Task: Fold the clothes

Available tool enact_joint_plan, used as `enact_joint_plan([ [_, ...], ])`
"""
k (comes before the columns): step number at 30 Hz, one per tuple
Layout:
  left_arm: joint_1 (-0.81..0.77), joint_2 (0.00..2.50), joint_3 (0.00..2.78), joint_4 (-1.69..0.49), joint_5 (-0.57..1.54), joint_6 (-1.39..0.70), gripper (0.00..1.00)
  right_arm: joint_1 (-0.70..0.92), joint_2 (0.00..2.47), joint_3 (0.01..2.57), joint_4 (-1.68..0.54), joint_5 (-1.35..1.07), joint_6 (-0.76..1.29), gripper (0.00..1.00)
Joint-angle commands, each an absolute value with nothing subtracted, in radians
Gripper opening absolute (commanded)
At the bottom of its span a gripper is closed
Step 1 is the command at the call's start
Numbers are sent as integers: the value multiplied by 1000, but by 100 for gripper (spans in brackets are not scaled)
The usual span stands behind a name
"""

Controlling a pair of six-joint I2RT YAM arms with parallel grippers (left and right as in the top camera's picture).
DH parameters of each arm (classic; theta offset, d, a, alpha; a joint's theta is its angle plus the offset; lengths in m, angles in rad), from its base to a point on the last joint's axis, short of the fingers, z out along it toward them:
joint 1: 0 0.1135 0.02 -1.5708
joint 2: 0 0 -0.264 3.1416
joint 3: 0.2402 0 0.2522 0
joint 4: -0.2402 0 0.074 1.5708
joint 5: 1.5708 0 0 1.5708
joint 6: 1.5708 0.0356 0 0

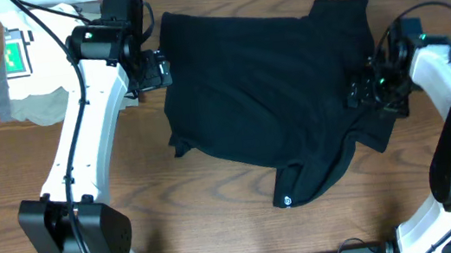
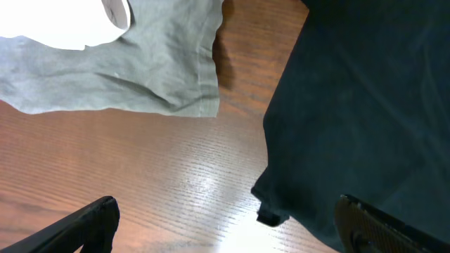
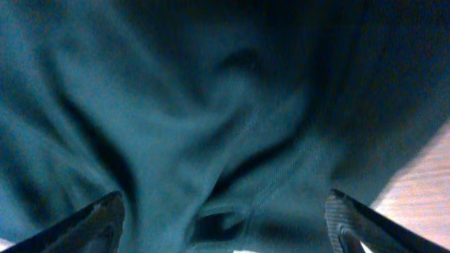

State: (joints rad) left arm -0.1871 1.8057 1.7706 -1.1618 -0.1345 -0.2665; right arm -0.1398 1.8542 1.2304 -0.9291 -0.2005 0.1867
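The left pincer [image 2: 225, 213] is hovering open over the worktop [image 2: 176, 169], black T-shirt [image 2: 365, 105] edge beside it, while the right pincer [image 3: 225, 214] is gaping open with that fabric directly beneath.

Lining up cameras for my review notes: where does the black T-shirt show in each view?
Overhead: black T-shirt spread across the centre of the wooden table.
Left wrist: fills the right side, with the grey garment upper left.
Right wrist: fills nearly the whole frame, rumpled.
Shared landmark: bare wood beside the shirt's edge.
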Motion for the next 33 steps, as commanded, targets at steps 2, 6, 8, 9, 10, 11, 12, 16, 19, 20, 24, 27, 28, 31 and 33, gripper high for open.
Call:
enact_joint_plan([
  [2,-187,1812,1765,-1157,-140,-282,98,-131,1863,1116,-812,-187,226,87],
  [6,-187,1812,1765,-1157,-139,-282,98,-131,1863,1074,-730,-183,232,87],
  [8,-187,1812,1765,-1157,-140,-283,98,-131,1863,1066,-699,-156,232,86],
  [9,-187,1812,1765,-1157,-140,-283,98,-131,1863,1061,-684,-124,232,88],
  [10,-187,1812,1765,-1157,-140,-283,98,-131,1863,1058,-669,-96,231,88],
  [11,-187,1812,1765,-1157,-140,-282,98,-132,1864,1053,-647,-49,232,89],
  [12,-187,1812,1765,-1157,-140,-282,98,-133,1864,1050,-630,-8,231,90],
  [16,-187,1812,1765,-1149,-140,-282,98,-149,1870,1047,-557,160,231,93],
  [19,-187,1812,1765,-1150,-140,-282,98,-185,1871,1047,-479,195,209,93],
  [20,-187,1812,1765,-1150,-140,-282,98,-198,1871,1047,-453,194,204,93],
  [24,-187,1812,1765,-1149,-140,-282,98,-255,1871,1047,-348,190,204,93],
  [27,-187,1812,1765,-1150,-140,-282,99,-305,1871,1047,-282,157,192,92],
  [28,-187,1813,1765,-1150,-140,-282,98,-319,1871,1047,-266,146,181,92],
  [31,-187,1813,1765,-1150,-140,-282,98,-357,1871,1047,-230,139,160,91],
  [33,-187,1813,1765,-1150,-140,-281,98,-375,1871,1053,-226,102,131,92],
])
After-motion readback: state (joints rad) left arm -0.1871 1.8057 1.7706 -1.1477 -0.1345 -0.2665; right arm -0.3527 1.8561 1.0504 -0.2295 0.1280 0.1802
